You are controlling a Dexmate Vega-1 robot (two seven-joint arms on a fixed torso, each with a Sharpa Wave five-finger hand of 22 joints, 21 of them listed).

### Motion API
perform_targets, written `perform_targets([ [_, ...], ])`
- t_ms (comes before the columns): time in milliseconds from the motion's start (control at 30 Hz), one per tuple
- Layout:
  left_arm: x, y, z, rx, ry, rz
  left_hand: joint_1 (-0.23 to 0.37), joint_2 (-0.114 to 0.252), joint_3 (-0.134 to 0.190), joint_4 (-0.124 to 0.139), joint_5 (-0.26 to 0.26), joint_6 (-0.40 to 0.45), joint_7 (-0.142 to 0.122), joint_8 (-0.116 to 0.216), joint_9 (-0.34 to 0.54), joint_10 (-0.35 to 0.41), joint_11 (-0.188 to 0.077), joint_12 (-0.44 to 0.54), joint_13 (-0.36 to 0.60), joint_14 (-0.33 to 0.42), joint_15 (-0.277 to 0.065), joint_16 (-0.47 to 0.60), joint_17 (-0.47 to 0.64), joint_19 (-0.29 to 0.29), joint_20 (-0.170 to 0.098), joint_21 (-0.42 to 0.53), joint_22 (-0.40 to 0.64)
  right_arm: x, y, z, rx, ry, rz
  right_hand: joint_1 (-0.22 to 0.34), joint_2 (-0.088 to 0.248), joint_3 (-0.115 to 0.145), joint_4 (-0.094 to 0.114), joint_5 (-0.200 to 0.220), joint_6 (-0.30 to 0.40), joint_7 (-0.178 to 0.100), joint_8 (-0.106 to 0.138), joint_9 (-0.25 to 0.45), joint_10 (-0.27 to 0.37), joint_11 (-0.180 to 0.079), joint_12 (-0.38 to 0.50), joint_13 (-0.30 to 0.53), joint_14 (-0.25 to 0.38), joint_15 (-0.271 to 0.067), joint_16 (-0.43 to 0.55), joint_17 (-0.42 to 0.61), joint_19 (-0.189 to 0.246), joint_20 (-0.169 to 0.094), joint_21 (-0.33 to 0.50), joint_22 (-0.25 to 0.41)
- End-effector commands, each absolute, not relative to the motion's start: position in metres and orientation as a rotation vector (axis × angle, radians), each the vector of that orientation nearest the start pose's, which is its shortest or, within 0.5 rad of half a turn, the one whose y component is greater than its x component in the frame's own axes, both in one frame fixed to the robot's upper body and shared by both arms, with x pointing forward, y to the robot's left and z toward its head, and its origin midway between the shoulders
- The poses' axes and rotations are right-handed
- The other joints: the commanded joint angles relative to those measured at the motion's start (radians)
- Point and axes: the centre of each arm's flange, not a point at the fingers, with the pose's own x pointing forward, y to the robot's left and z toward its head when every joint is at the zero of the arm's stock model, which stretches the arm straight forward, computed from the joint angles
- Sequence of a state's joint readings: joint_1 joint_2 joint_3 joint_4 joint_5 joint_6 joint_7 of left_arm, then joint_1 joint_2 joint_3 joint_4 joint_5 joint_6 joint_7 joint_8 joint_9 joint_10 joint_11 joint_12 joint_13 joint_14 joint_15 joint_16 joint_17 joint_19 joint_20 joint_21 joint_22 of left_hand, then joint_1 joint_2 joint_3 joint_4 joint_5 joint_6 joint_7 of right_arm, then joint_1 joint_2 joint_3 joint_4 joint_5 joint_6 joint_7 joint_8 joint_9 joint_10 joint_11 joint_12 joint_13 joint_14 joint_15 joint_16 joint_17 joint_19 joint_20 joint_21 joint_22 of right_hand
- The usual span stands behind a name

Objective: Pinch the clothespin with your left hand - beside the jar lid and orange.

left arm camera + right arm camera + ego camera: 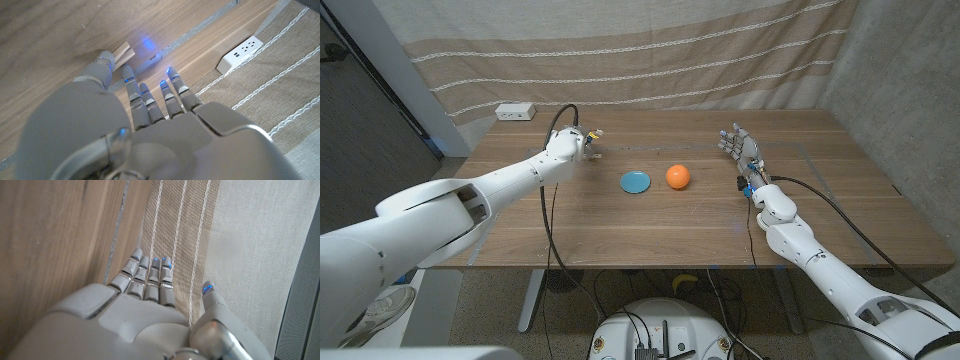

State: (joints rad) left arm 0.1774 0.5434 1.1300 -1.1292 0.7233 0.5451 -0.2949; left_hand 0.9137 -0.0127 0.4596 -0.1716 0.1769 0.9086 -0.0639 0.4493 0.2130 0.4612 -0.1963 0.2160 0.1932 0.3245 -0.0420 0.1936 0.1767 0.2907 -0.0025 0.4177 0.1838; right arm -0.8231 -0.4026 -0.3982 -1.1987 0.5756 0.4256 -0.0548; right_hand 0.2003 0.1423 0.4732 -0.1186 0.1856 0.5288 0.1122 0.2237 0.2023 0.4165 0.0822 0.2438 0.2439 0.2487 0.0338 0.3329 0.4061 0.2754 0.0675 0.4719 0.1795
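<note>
A small wooden clothespin [124,51] lies on the table at the left, just past the thumb tip of my left hand [145,100]. The fingers [172,90] of that hand reach out straight and apart, and nothing sits between them. In the head view my left hand [582,144] rests on the table's left part, left of the blue jar lid [636,181] and the orange [678,176]. My right hand [741,150] stands upright at the right with its fingers spread, holding nothing.
A white power strip [515,111] lies at the table's far left corner, close to my left hand. A striped curtain [640,50] hangs behind the table. Black cables run along both arms.
</note>
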Motion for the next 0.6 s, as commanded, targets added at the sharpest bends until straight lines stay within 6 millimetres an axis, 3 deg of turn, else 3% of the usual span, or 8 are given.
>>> perform_targets([
  [33,0.728,0.235,0.066,1.858,0.027,0.195,0.015,0.001,-0.013,0.002,0.003,0.018,0.026,0.002,0.000,0.029,-0.003,0.010,0.001,0.013,-0.118,0.009,0.002,0.012,-0.003,-0.002,0.005,0.654,-0.266,-0.046,0.079,-0.671,0.102,0.003,0.009,-0.001,0.002,0.006,0.014,-0.001,0.000,0.002,0.014,0.012,0.007,0.006,0.013,-0.001,0.006,0.004,0.009,-0.001,-0.003,0.001],
  [233,0.726,0.229,0.067,1.907,0.066,0.229,-0.002,-0.005,-0.030,0.010,0.002,-0.005,0.045,-0.016,-0.002,0.034,-0.003,0.008,0.001,0.020,-0.120,0.009,0.003,0.016,-0.005,-0.004,0.005,0.652,-0.269,-0.046,0.080,-0.677,0.094,0.003,0.009,-0.001,0.002,0.006,0.015,-0.001,0.000,0.002,0.015,0.015,0.007,0.006,0.015,-0.002,0.007,0.004,0.012,-0.002,-0.003,0.001],
  [333,0.724,0.226,0.068,1.951,0.079,0.217,-0.019,-0.009,-0.049,0.015,0.001,-0.043,0.020,-0.042,-0.005,0.018,-0.004,-0.001,0.001,0.012,-0.112,0.005,0.004,0.012,0.001,-0.009,0.005,0.651,-0.270,-0.046,0.080,-0.684,0.091,0.003,0.009,-0.001,0.002,0.006,0.015,-0.001,0.000,0.002,0.015,0.014,0.008,0.007,0.015,-0.001,0.007,0.005,0.012,-0.003,-0.004,0.001],
  [433,0.723,0.223,0.069,1.969,0.107,0.235,-0.043,-0.016,-0.071,0.020,-0.001,-0.085,0.025,-0.070,-0.007,-0.013,0.008,-0.014,0.002,0.003,-0.100,0.000,0.004,0.004,0.005,-0.016,0.005,0.650,-0.272,-0.046,0.083,-0.695,0.087,0.003,0.010,-0.001,0.003,0.006,0.016,-0.002,-0.001,0.002,0.015,0.014,0.008,0.007,0.019,-0.003,0.008,0.005,0.014,-0.003,-0.004,0.002],
  [600,0.722,0.222,0.068,1.977,0.152,0.244,-0.060,-0.024,-0.086,0.022,-0.002,-0.093,0.025,-0.081,-0.007,-0.034,0.019,-0.020,0.002,-0.012,-0.080,-0.005,0.004,-0.006,0.010,-0.023,0.006,0.648,-0.273,-0.047,0.087,-0.702,0.082,0.003,0.010,-0.001,0.002,0.006,0.017,-0.001,-0.001,0.002,0.023,0.016,0.010,0.008,0.025,-0.008,0.011,0.006,0.018,-0.003,-0.004,0.002],
])
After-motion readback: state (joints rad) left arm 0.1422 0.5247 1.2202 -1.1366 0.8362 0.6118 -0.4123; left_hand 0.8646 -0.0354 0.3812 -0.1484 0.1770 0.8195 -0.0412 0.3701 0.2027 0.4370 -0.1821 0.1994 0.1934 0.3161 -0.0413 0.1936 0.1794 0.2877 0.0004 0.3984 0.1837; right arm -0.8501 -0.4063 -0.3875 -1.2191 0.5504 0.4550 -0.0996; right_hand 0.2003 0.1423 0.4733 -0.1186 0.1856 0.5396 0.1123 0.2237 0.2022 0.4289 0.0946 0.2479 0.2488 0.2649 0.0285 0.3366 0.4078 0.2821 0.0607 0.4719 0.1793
